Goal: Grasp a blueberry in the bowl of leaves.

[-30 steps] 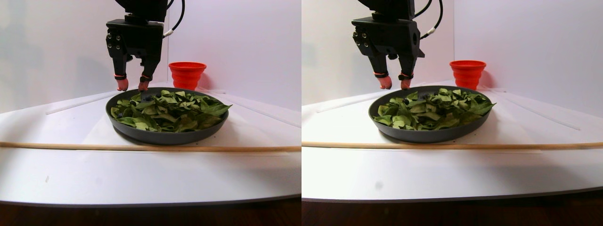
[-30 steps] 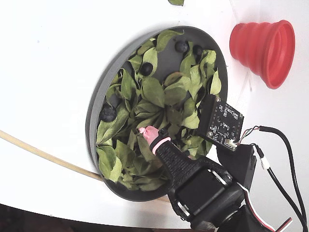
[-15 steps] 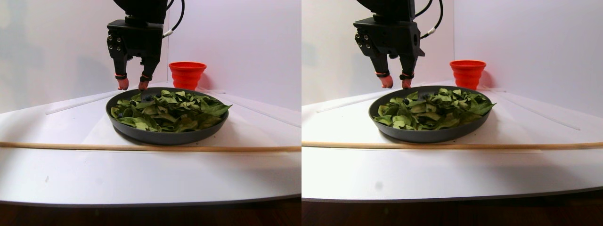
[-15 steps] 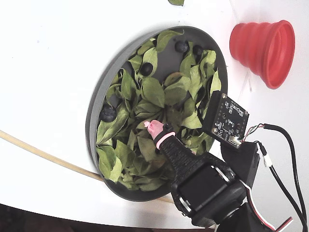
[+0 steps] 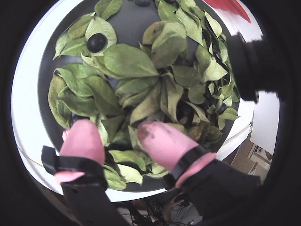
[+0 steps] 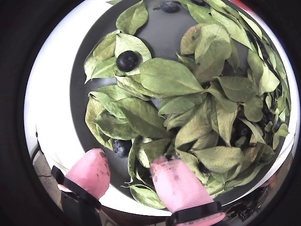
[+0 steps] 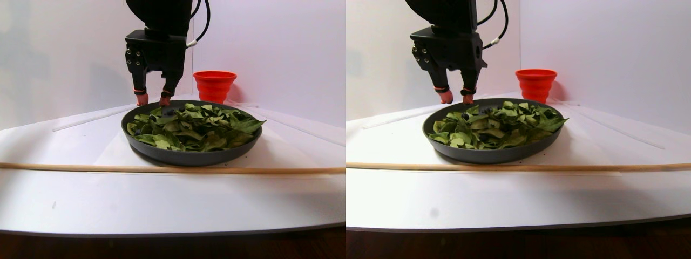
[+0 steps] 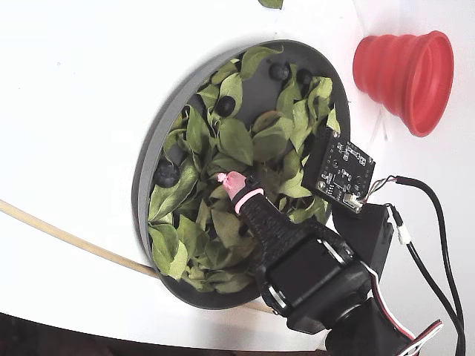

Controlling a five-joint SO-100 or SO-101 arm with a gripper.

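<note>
**Pink-tipped gripper open over a leaf-filled bowl**

A blueberry [image 6: 127, 60] rests in plain sight on a pale leaf, in the upper left part of the bowl [image 6: 77, 101] in a wrist view; in another wrist view it [image 5: 96, 42] sits at the same upper left spot. A 2nd berry [image 6: 122, 147] is half tucked under leaves just ahead of the left pink fingertip, and a 3rd [image 6: 170, 6] lies on bare grey dish near the top edge. The fixed view shows about 5 dark berries in all, though some are partly covered, so the count is uncertain.

The leaves [image 8: 236, 139] are loosely heaped across most of the dark-grey bowl [image 8: 145, 167], thinnest toward the top.

The gripper [image 6: 130, 172] has its 2 pink fingertips [image 5: 83, 139] spread apart with nothing between them, poised at the near edge of the heap. In the stereo pair view the gripper [image 7: 151, 99] hangs over the bowl's back rim, tips level with the leaves; contact cannot be told.

The bowl stands on a white table [image 7: 162, 199] backed by plain white walls [image 7: 280, 48]. 1 red ribbed cup [image 7: 214, 84] stands behind the bowl, apart from it. 1 thin wooden stick [image 7: 65, 168] lies across the table in front of the bowl. A small black circuit board [image 8: 339, 170] on the arm overhangs the right side of the leaves in the fixed view.
</note>
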